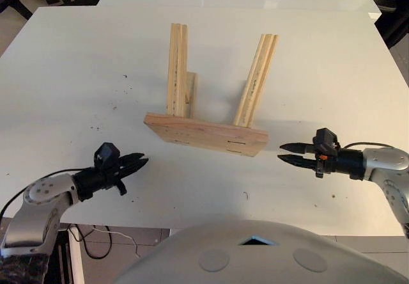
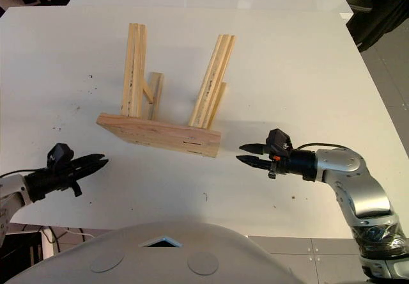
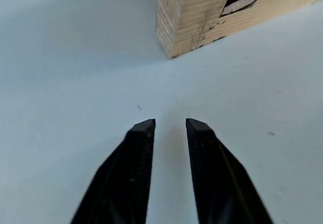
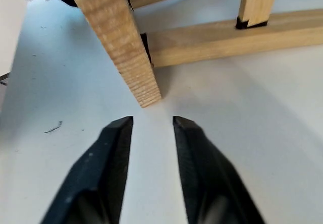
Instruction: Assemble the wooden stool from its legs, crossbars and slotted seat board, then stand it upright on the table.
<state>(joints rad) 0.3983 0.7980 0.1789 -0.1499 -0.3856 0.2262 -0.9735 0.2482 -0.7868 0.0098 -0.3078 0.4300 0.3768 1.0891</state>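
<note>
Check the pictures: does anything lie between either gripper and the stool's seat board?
Nothing visible does. Only bare table separates the left gripper from the seat board at its left end, and the right gripper from its right end. Both grippers are open.

One wooden stool (image 2: pixel 158 135) is on one white table (image 1: pixel 77 73). It has one slotted seat board (image 1: pixel 204 135), four legs (image 1: pixel 177 66) in two stacked pairs (the lower ones mostly hidden from above), and two crossbars (image 2: pixel 155 95) in sight. Two grippers, the left gripper (image 1: pixel 144 162) and the right gripper (image 1: pixel 281 153), have two black fingers each.
</note>
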